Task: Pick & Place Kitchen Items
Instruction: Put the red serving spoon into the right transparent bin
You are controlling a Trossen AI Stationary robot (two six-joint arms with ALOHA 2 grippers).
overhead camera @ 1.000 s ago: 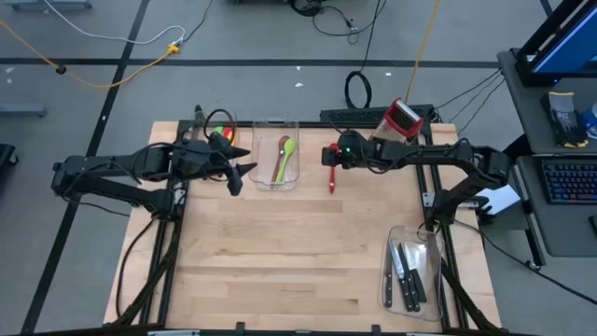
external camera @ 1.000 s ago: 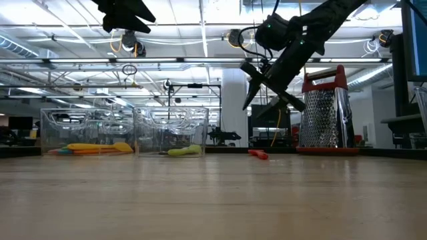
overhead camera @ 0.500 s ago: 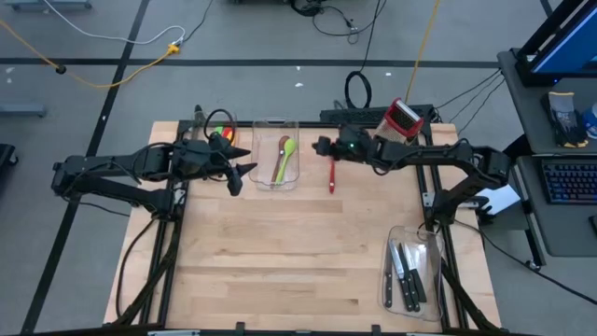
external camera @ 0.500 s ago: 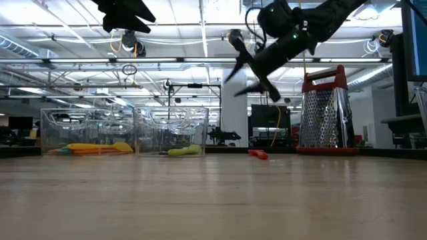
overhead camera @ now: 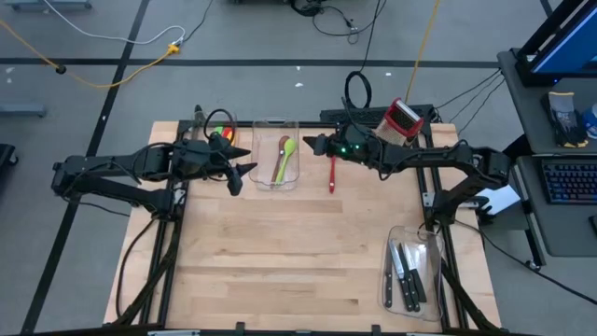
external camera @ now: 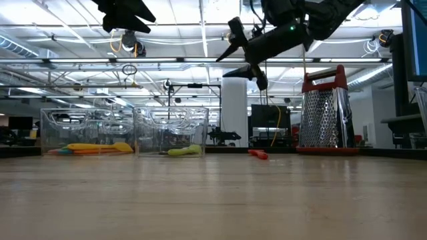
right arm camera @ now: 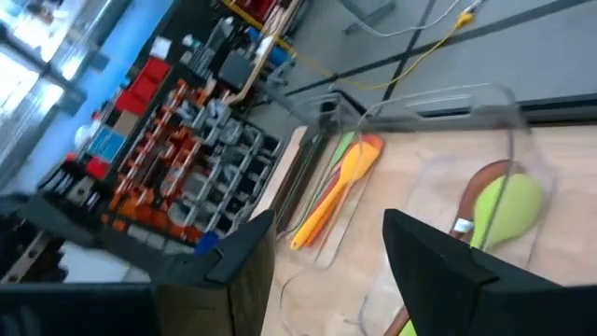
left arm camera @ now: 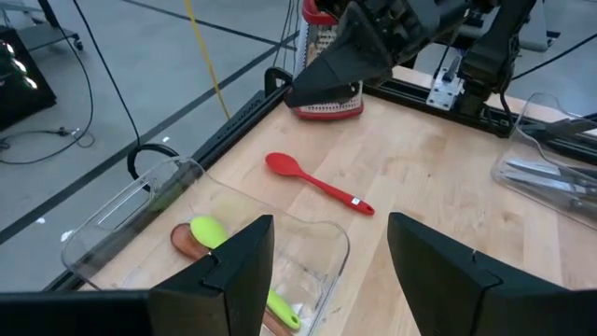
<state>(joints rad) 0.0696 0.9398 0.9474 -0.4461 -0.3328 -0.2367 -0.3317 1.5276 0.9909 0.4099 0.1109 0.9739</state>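
right pincer point(overhead camera: 315, 145) hangs open and empty above the bench point(overhead camera: 280, 252), between the red spoon point(overhead camera: 332, 174) lying flat on the wood and the clear bin point(overhead camera: 276, 154) holding a green spoon point(overhead camera: 286, 149). left pincer point(overhead camera: 244, 175), also open, hovers beside that bin.

Red spoon point(overhead camera: 331, 174) lying on the pale wood-grain desk point(overhead camera: 280, 252); green spoon point(overhead camera: 287, 149) and brown wooden spoon point(left arm camera: 191, 241) showing through a clear bin point(overhead camera: 276, 128); orange and yellow utensils point(right arm camera: 328, 201) neighbouring; black-handled knives point(overhead camera: 407, 273); red-and-silver grater point(external camera: 323, 110).
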